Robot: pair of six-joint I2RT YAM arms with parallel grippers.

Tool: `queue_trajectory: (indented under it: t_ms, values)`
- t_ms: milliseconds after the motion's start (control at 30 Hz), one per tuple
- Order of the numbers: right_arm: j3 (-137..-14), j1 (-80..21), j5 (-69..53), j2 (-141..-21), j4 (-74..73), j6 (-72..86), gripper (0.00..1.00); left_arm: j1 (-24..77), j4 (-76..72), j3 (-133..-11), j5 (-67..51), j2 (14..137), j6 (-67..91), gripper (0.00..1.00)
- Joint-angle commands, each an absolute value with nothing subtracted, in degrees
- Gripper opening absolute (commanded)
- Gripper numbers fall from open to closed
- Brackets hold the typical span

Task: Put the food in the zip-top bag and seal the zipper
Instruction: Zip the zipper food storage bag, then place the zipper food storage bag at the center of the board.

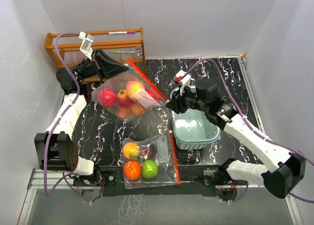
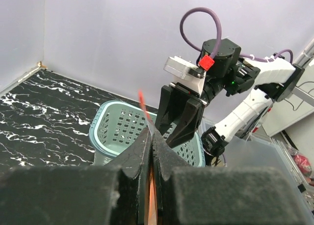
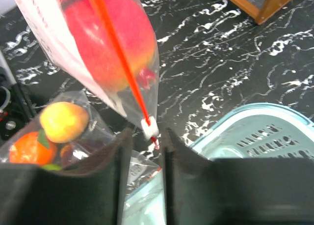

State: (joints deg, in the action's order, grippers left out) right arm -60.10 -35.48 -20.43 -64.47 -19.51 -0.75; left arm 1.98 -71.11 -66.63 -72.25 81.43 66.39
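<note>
White walls (image 1: 196, 18), black marbled tabletop (image 1: 113, 136), bagged fruits (image 1: 131, 170)

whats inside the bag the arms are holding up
A red fruit, a yellow-pink fruit and an orange fruit show through the held bag. Its white label hides anything behind it.

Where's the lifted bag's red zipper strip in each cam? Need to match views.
Top external: red zipper strip runs diagonally at upper centre.
Left wrist: thin red sliver at centre, rising from between the closed fingers.
Right wrist: red line from top left down to centre, ending just above the fingers.
Shared landmark: pale-blue basket.
</note>
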Motion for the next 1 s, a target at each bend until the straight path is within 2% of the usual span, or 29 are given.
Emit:
queue_trajectory:
  t_ms: [0, 67, 267, 400, 500, 600, 633, 667, 967]
  values:
    - [-62.9, -35.1, -14.8, -64.1, -21.1, 2.5, 0.39, 1.3, -65.4, -66.2, -67.6, 80.1, 61.4, 0.0]
    - [-65.2, -35.1, -12.5, -65.0, -22.8, 4.8, 0.47, 1.2, -60.8, -65.4, -66.7, 79.9, 58.5, 0.0]
    - [-68.5, -35.1, -6.3, -65.2, -26.9, 10.2, 0.97, 0.1, -45.3, -63.0, -61.5, 79.7, 49.9, 0.0]
    - [-68.3, -35.1, -1.7, -64.5, -28.1, 15.0, 0.98, -0.5, -42.1, -60.7, -59.5, 80.1, 49.9, 0.01]
    - [-69.4, -35.1, 1.3, -66.0, -31.3, 19.5, 0.99, -1.0, -38.2, -60.4, -59.3, 81.3, 49.8, 0.28]
    - [-72.0, -35.1, 3.3, -69.5, -35.4, 22.5, 0.98, -1.6, -37.1, -59.7, -59.7, 82.3, 49.4, 0.6]
    - [-72.9, -35.2, 4.0, -70.2, -36.5, 23.3, 0.98, -1.6, -37.2, -59.3, -59.6, 82.2, 49.1, 0.8]
    - [-73.2, -35.1, 4.7, -71.0, -37.1, 23.8, 0.98, -1.7, -36.9, -58.9, -59.1, 82.0, 48.5, 0.95]
    - [-71.2, -35.1, 12.2, -72.2, -38.6, 30.5, 0.98, -2.3, -24.5, -59.0, -51.5, 79.3, 40.4, 0.97]
